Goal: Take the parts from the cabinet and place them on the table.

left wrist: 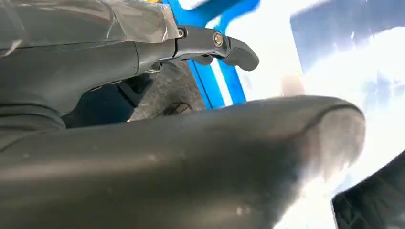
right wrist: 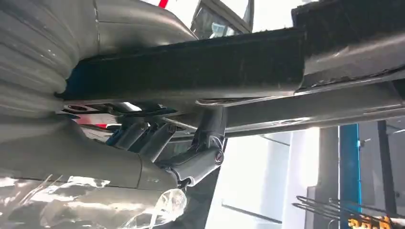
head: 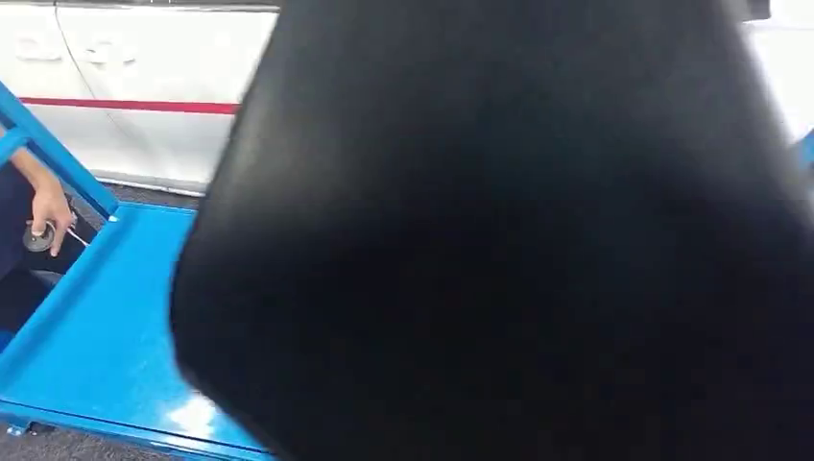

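A big black part [head: 518, 250] hangs right in front of the head camera, smooth and curved, blotting out most of what lies ahead. Below and to the left of it lies the blue surface [head: 106, 336], glossy, with a raised blue frame at its far left corner. So the part is out of the cabinet and up over the surface, carried, and it looks not yet set down.

Left hand [left wrist: 143, 52]: from the wrist, the thumb reaches out above the hand's own rounded dark digit [left wrist: 200, 157], which sweeps across close under it. Whether the fingers actually clamp the part, I cannot tell; they are in view, but no part shows over them.

Right hand [right wrist: 172, 152]: the dark fingers [right wrist: 143, 136] curl up against the underside of the part [right wrist: 191, 71], thumb just beside them. That reads as a hold from below, the panel resting across the hand.

Off to the left a person's hand [head: 48, 206] rests on a small round object [head: 38, 238] beside the frame, well apart from the part. A white car body [head: 144, 86] with a red stripe stands behind.

My judgement: the fetch is done and the placing remains, lowering the part flat onto the blue surface and letting go.
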